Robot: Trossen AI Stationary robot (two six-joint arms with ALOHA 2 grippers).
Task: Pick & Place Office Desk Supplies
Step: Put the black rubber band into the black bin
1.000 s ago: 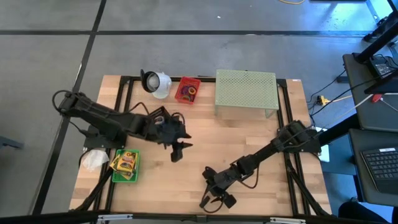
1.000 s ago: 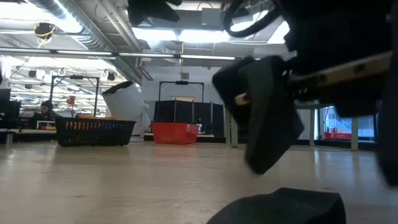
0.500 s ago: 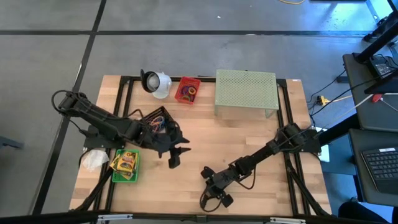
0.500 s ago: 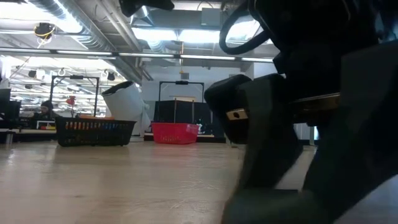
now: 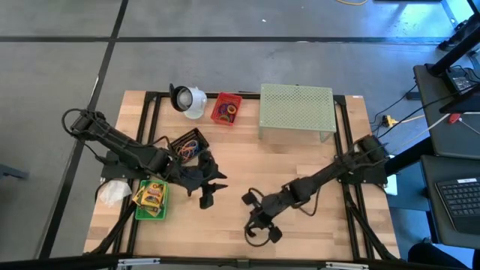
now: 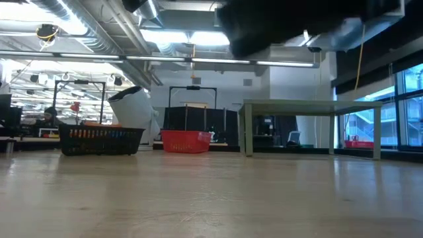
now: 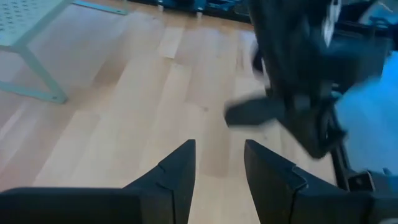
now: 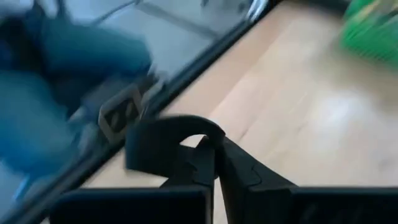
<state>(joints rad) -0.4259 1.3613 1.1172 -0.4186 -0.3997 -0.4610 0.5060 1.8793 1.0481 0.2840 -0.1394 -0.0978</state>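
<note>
My right gripper (image 5: 255, 225) hangs above the table's near middle, shut on a small black clip (image 8: 163, 142), one of the office desk supplies. My left gripper (image 5: 206, 193) stands open left of centre, with nothing between its fingers (image 7: 217, 168). Behind it a black mesh basket (image 5: 186, 144) holds coloured rubber bands. A green tray (image 5: 151, 199) at the near left holds yellow crayon boxes. A red basket (image 5: 226, 109) at the far edge holds more bands. My right gripper pinches the black clip between its two fingertips by one end of its arched body (image 8: 200, 144). The fingers slant downward. The rest of the clip sticks out sideways past the fingertips, and the low view shows bare tabletop beneath the raised arm (image 6: 297, 20).
A pale green mesh stand (image 5: 297, 111) stands at the far right, and a white cup-shaped object (image 5: 189, 100) lies at the far left. A white crumpled thing (image 5: 112, 193) lies at the table's left edge. Bare wood (image 5: 300, 161) lies between the two arms.
My right gripper has shut on the black clip and risen off the table, leaving the low view's foreground. My left gripper has swung toward the table's near edge, uncovering the black mesh basket.
</note>
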